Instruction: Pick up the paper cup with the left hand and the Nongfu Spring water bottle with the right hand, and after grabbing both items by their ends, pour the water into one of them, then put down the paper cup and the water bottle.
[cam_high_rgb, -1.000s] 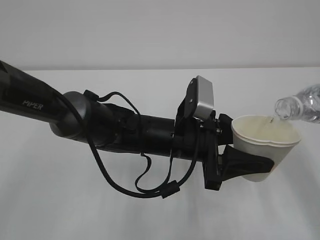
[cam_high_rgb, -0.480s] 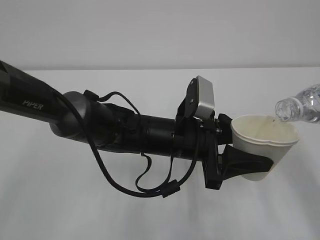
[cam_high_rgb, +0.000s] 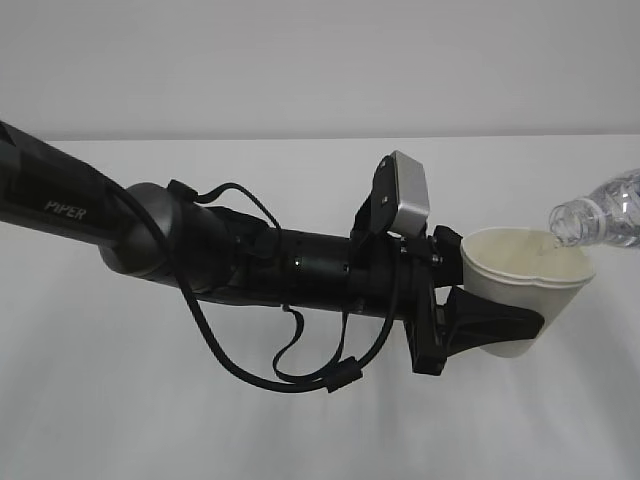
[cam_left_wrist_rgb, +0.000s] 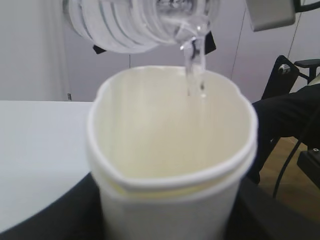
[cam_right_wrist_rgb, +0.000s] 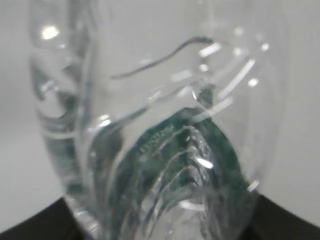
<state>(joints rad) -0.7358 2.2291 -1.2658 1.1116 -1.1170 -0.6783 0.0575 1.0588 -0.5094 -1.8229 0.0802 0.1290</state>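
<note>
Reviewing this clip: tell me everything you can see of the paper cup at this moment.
The paper cup is plain cream-white, tapered, with a rolled rim squeezed out of round into a wavy outline. It is held above the table, roughly upright, gripped around its lower wall by the black fingers of the left hand. The water bottle is tipped with its mouth above the far rim, and a thin stream of water falls inside. No fill level shows.

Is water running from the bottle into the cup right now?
Yes, in the left wrist view a thin stream of water falls from the tipped bottle into the open paper cup.
</note>
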